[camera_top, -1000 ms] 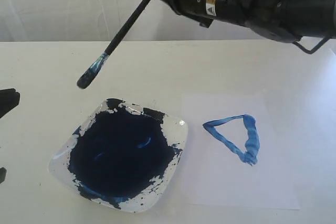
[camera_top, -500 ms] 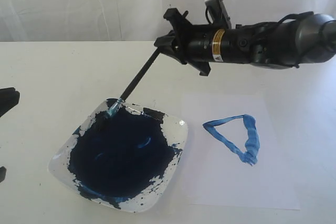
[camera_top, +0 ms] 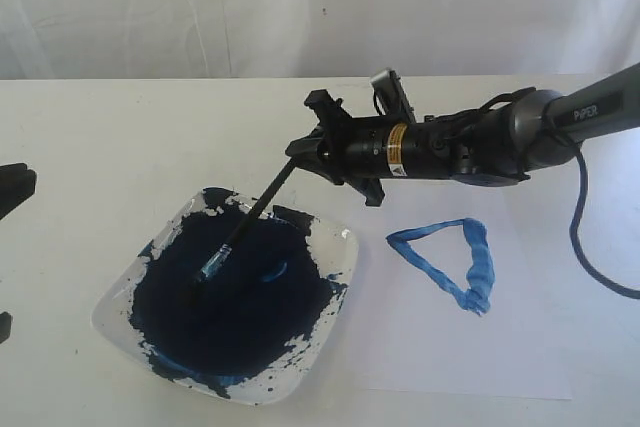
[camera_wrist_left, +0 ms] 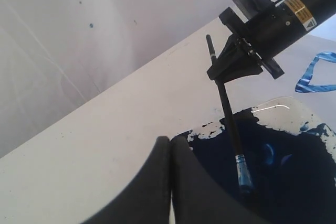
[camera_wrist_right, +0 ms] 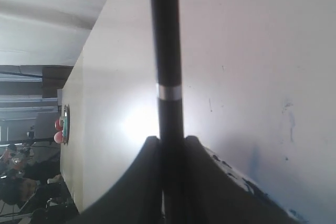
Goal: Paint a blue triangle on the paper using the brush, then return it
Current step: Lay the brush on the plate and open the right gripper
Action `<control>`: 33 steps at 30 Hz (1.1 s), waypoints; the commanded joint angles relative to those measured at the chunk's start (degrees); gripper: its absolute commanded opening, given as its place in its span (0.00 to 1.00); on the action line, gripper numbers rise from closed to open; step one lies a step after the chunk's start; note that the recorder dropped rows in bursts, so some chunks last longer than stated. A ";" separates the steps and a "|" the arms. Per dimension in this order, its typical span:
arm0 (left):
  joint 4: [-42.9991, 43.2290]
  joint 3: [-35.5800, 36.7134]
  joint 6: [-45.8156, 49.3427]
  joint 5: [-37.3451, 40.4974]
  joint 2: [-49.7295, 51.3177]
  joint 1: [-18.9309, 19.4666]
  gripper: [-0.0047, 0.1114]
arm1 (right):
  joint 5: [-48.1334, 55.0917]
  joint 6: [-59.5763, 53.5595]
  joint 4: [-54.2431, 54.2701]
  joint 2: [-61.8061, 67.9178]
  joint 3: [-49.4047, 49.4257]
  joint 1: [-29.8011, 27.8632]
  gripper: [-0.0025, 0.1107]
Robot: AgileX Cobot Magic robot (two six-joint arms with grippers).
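A cream worktop (camera_top: 100, 137) is stretching back to a white draped backdrop (camera_top: 150, 7) on the far side. The right gripper (camera_top: 300, 155) is hanging low by the far right corner of a clear plate (camera_top: 345, 247), its jaws clamping the black handle of the brush (camera_top: 248, 219). The brush is slanting down to the left, its blue-stained tip meeting the dark paint (camera_top: 230, 307) pooled on the plate. The left gripper (camera_wrist_left: 170, 142) is sitting at the left edge, its jaws pressing together. Just right of the plate, the paper (camera_top: 450, 347) is lying flat and bearing the blue triangle (camera_top: 482, 257).
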 commanded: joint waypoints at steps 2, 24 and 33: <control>-0.50 0.28 -0.89 -0.64 -0.41 -0.35 0.04 | -1.15 0.62 0.14 1.58 0.11 -0.32 0.02; -0.50 0.28 -1.81 -0.75 -0.41 -0.35 0.04 | 1.15 0.62 -0.21 1.81 0.11 -0.32 0.35; -0.50 0.28 -1.90 -0.75 -0.41 -0.35 0.04 | 0.66 0.62 -1.06 1.81 0.11 -0.32 0.35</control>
